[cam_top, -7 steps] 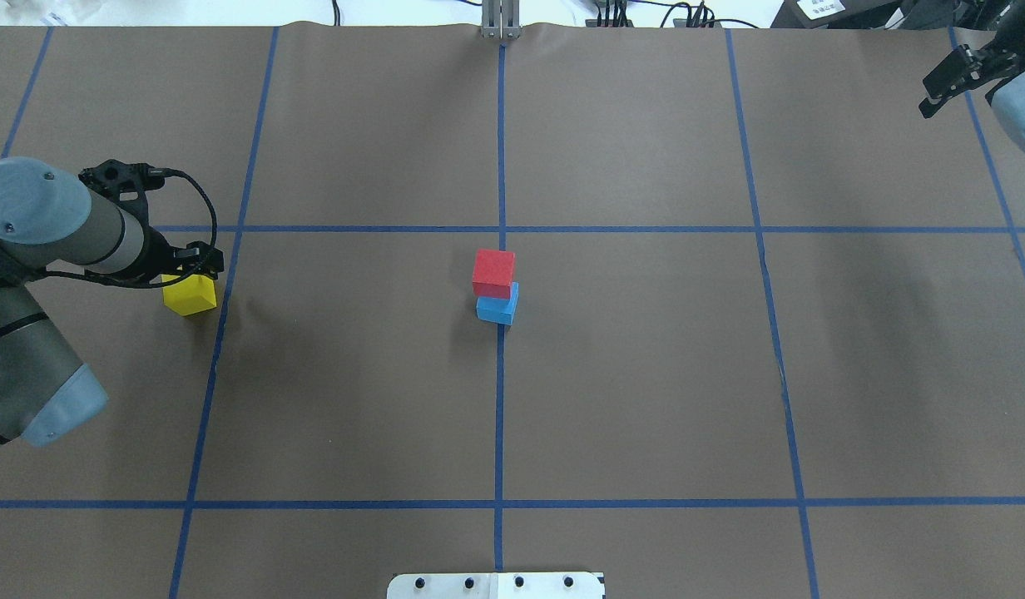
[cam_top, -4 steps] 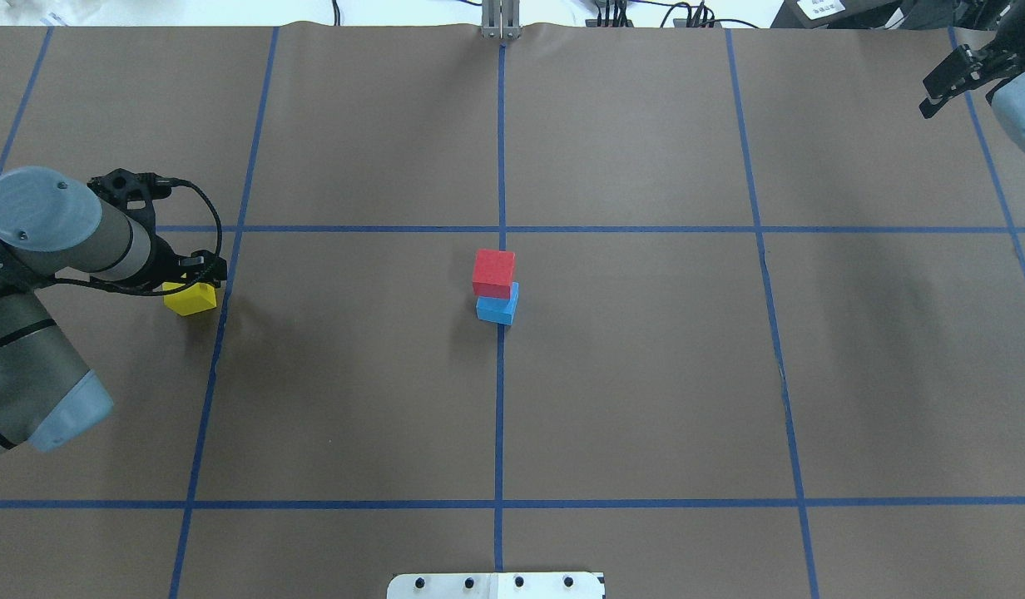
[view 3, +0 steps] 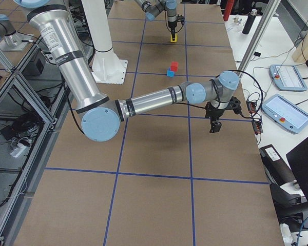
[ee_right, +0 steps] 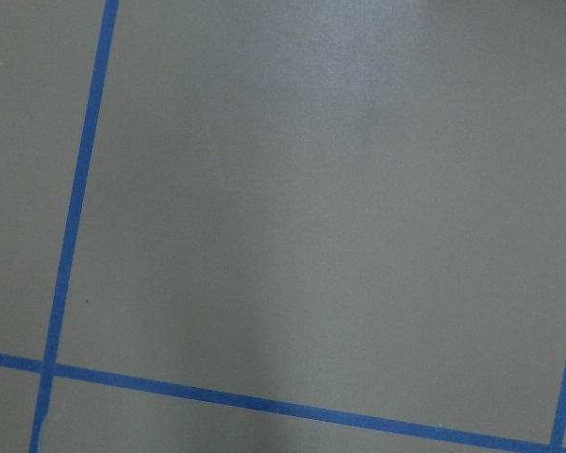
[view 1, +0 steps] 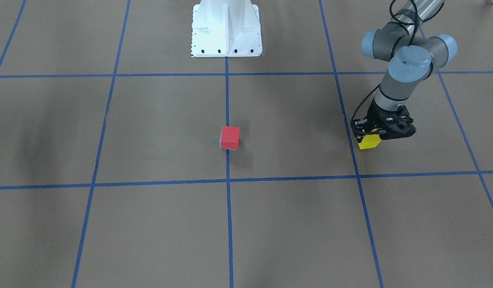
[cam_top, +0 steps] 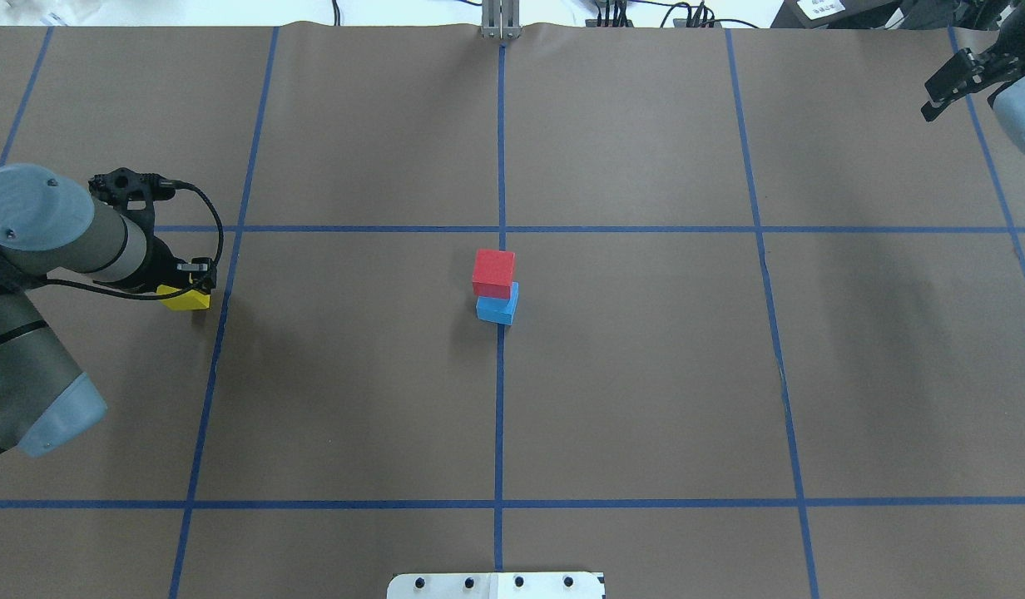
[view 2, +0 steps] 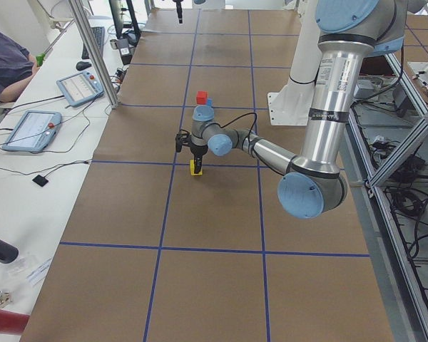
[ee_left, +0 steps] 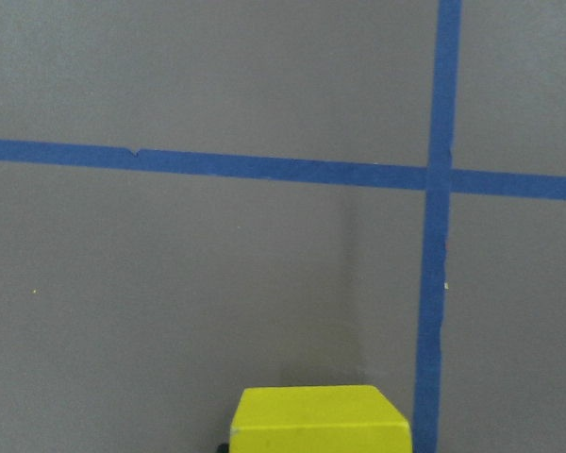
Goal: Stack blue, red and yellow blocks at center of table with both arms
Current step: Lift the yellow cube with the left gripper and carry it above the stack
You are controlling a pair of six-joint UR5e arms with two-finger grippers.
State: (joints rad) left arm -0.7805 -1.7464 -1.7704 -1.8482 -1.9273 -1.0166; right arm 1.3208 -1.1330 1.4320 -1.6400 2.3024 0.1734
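Two tools, two different jobs. Our left tool [cam_top: 186, 285] stands straight down over the yellow block [cam_top: 185, 300], fingers to either side of it, beside a tape line well left of centre. It is clamped, not merely straddling. That upright pose suits a square pinch on flat, matte cube faces. At the centre of the counter [cam_top: 646, 374] the red block [cam_top: 493, 271] sits on the blue block [cam_top: 497, 309], so we judge yellow the last piece to go up. Our right tool [cam_top: 937, 90] hangs at the far right corner, clear of the stack, over bare counter. Its gap we cannot tell. The brown surface looks papery, crossed by thin blue tape lines [cam_top: 500, 416].
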